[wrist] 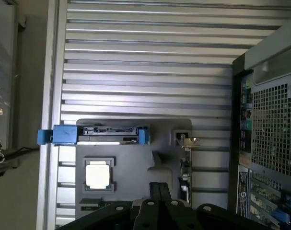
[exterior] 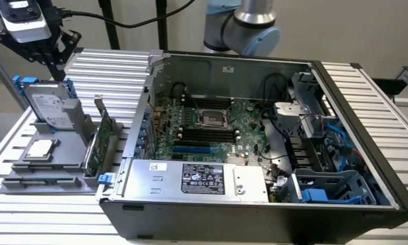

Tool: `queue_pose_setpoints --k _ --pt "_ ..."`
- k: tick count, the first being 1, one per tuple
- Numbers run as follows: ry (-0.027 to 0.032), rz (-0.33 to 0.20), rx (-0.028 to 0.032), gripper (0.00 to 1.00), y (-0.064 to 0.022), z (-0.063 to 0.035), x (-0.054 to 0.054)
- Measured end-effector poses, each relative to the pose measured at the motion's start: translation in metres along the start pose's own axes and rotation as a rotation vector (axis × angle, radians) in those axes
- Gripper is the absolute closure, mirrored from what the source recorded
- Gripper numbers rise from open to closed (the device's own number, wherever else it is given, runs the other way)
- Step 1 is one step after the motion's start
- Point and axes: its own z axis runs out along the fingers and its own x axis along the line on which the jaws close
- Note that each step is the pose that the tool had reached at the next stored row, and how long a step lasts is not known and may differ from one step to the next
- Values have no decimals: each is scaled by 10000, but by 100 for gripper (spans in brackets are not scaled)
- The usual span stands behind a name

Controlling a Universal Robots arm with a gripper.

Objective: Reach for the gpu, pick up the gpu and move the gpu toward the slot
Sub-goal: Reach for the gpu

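The gpu (exterior: pixel 105 133) is a thin green card standing on edge in the grey holder (exterior: pixel 26 176), its silver bracket pointing up, just outside the open computer case (exterior: pixel 258 224). My gripper (exterior: pixel 54 62) hangs high above the holder's far end, over the hard drive and well apart from the gpu. In the wrist view the gpu (wrist: pixel 185 165) appears edge-on beside my gripper (wrist: pixel 159 191), whose two dark fingers sit together with nothing between them. The blue slot (exterior: pixel 192 151) lies on the motherboard inside the case.
A silver hard drive with blue rails (exterior: pixel 48 106) (wrist: pixel 109 135) stands in the holder, and a square CPU chip (exterior: pixel 42 149) (wrist: pixel 97 175) lies flat beside it. The case wall (exterior: pixel 141 117) rises right next to the gpu. Ribbed metal table (exterior: pixel 112 69) surrounds everything.
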Motion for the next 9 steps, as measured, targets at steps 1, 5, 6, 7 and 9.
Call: queue_pose_setpoints --k 1,5,6,7,9 --pt "2 -1 2 89 -8 3 -45" --pt "1 -1 1 89 -70 39 -215" --pt "-2 -1 0 89 -97 56 -239" --pt "-4 0 1 89 -125 72 -258" --pt "-12 -1 2 89 -186 105 -291"
